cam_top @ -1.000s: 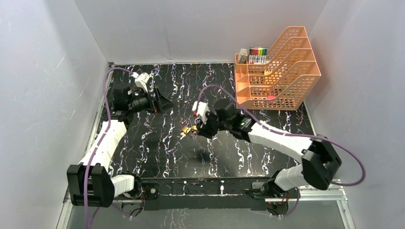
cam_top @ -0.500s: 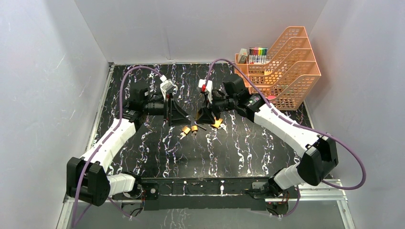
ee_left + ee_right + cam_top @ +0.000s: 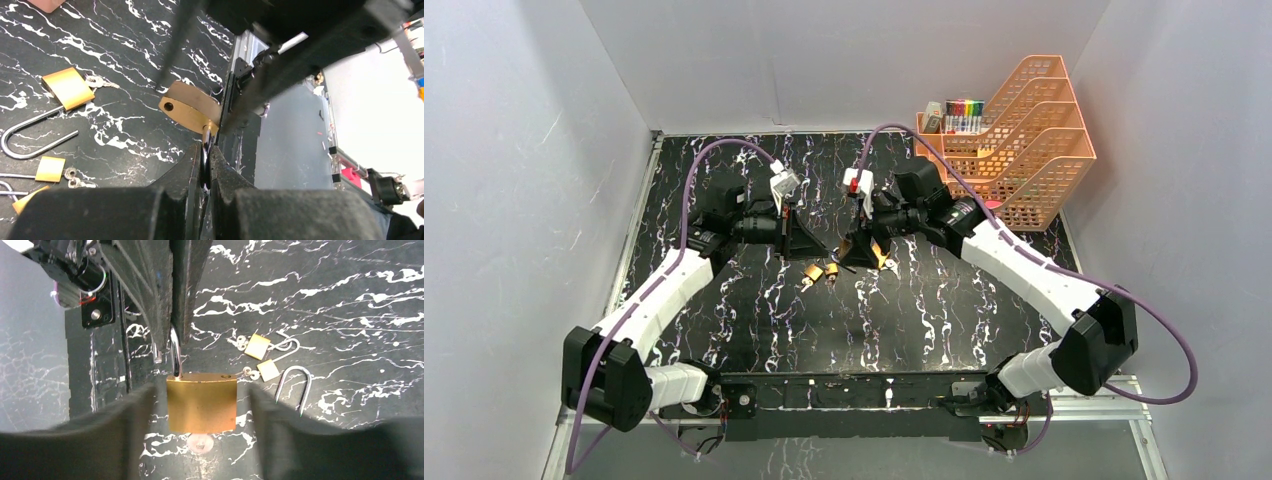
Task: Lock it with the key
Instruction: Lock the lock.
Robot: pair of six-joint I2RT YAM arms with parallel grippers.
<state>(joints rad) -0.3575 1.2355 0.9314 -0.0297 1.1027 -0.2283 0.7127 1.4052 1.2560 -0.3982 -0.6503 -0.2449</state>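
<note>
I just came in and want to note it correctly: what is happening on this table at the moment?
The left arm holds one brass padlock, above the table. The right pincer is opening around its body. The left pincer is shut on its shackle, which is out of one hole, so the lock is open. Smaller padlocks with keys lie on the table below. Whether a key sits in the held lock is not clear.
</note>
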